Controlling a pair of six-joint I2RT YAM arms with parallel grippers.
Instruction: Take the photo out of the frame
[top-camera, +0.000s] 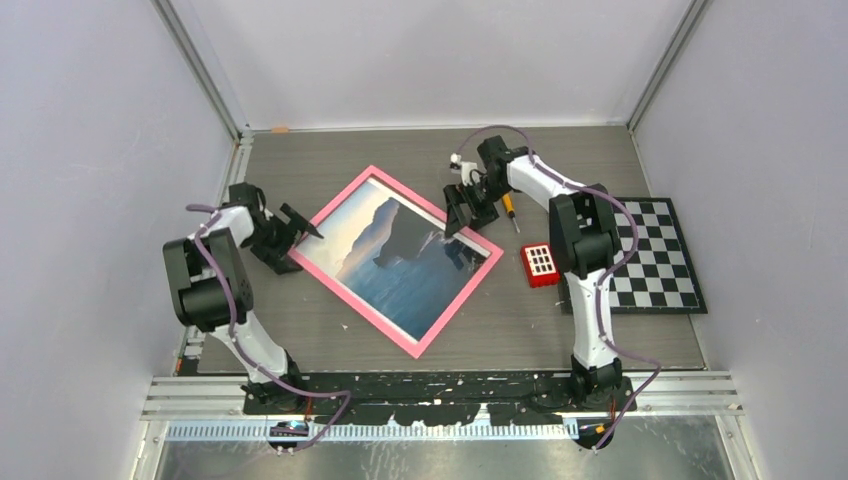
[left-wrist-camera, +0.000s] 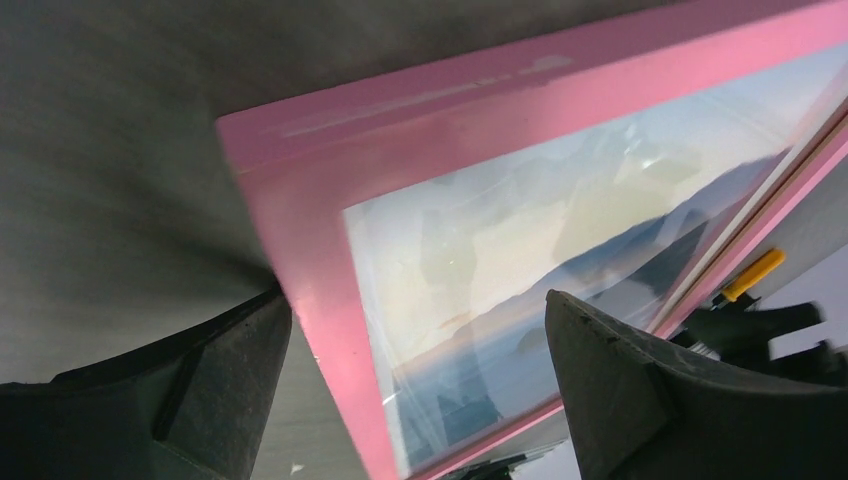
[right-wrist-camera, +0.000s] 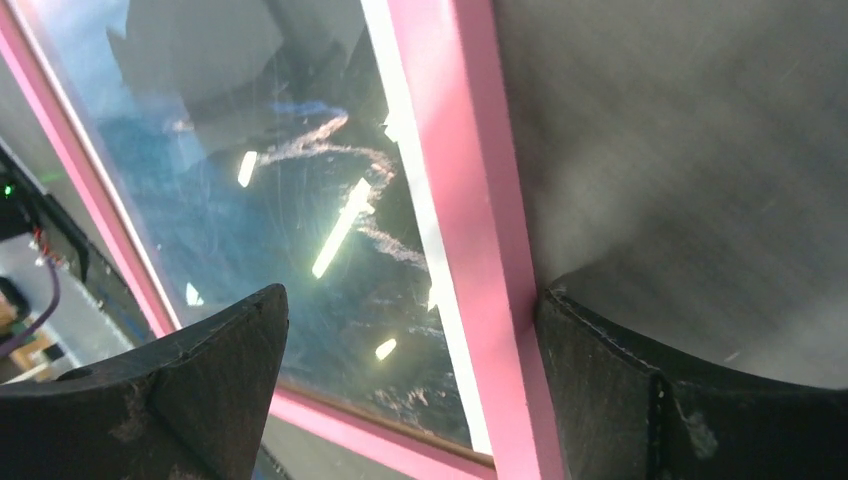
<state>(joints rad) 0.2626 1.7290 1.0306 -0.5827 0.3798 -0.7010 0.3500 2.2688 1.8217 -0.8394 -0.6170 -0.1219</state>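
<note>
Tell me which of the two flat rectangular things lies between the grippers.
The pink frame, holding the photo: left gripper and right gripper flank it. The checkerboard lies outside, beyond the right arm.

I'm getting bright, even overhead light in the top view, with only soft shadows falling on the table beneath both tools. Between the right gripper's fingers, white glare streaks are flaring across the photo. Ahead of the left gripper, the frame's pink edge is looking soft and washed out.
</note>
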